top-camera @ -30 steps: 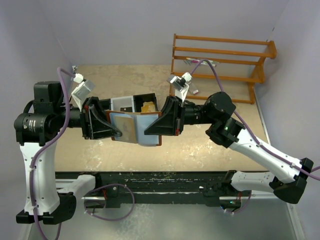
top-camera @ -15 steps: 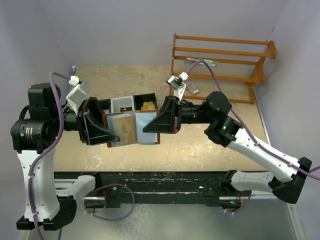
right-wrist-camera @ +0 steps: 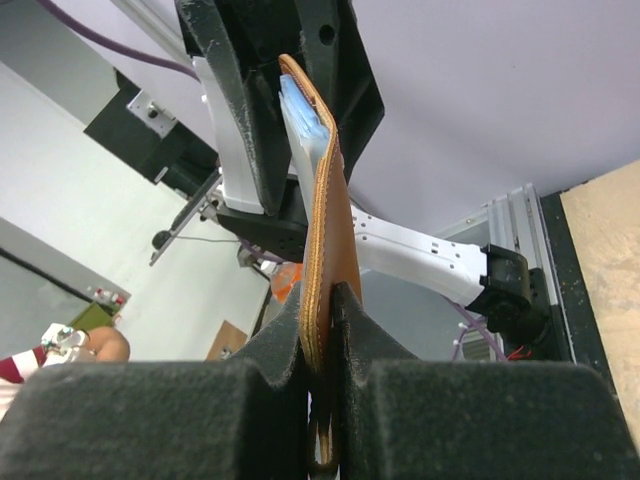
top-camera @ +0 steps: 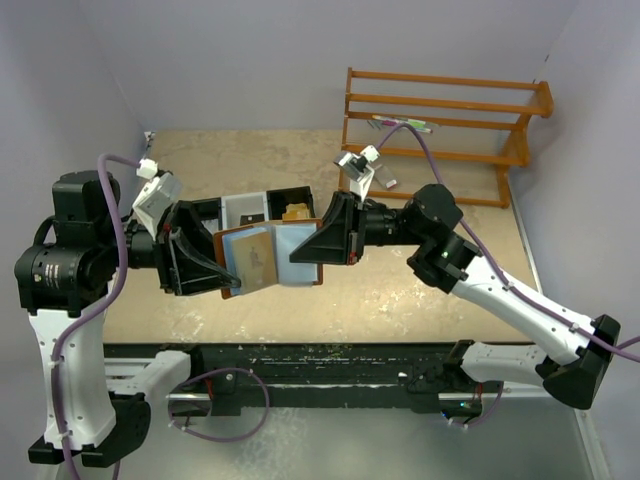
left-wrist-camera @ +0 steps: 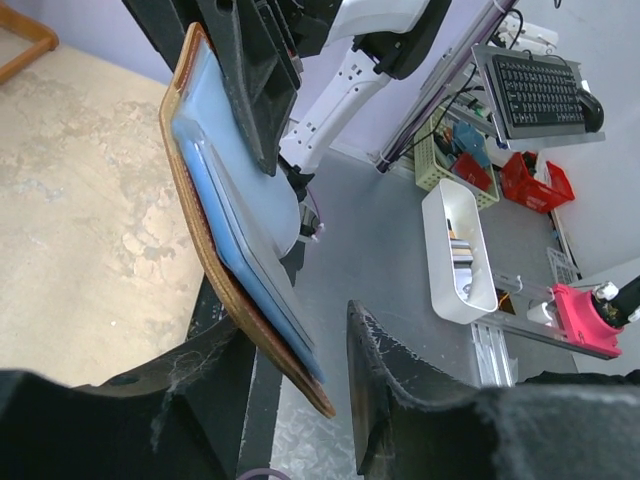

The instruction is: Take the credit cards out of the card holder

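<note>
The right fingers (right-wrist-camera: pixel 300 322) are clenched on one edge of the brown leather fold-over card holder (right-wrist-camera: pixel 338 235), with the leather pinched tight between both pads. The left fingers (left-wrist-camera: pixel 385 365) stand apart astride the holder's opposite end. One is close against the leather back and the other is clear of the inner face with a gap showing, so nothing is clamped there.

Inside the open holder light blue plastic card (left-wrist-camera: pixel 230 190) sleeves lie against the inner face. From above, a pale tan card (top-camera: pixel 250 255) faces up on the holder's left half.

The holder hangs spread between the two arms in the air, above the middle of the sandy counter (top-camera: pixel 250 160), and nothing meets it but the fingers. Just behind it on the counter lies a black-and-white three-compartment tray (top-camera: pixel 245 208). An orange wooden rack (top-camera: pixel 440 105) stands at the counter's far right corner.
</note>
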`<state>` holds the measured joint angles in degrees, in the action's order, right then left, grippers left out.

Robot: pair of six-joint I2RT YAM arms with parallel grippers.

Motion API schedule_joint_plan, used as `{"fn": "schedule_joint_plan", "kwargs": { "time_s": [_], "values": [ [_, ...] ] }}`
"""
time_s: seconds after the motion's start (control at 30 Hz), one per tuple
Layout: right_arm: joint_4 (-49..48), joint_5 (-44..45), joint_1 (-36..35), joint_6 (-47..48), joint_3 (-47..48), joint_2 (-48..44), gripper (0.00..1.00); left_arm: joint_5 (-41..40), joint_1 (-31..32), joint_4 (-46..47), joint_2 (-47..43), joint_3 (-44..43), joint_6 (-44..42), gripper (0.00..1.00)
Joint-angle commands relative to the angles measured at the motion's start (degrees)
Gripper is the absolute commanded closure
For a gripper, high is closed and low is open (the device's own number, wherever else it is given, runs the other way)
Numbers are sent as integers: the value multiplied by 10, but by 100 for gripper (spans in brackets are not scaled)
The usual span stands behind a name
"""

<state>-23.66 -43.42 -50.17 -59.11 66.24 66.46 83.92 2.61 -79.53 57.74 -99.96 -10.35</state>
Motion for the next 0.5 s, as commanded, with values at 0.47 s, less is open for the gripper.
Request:
{"fn": "schedule_joint_plan", "kwargs": {
  "time_s": [0.47],
  "values": [
    [-97, -49, 3, -7, 1, -10, 100, 23, 15, -25, 0, -20, -50, 73]
  ]
}}
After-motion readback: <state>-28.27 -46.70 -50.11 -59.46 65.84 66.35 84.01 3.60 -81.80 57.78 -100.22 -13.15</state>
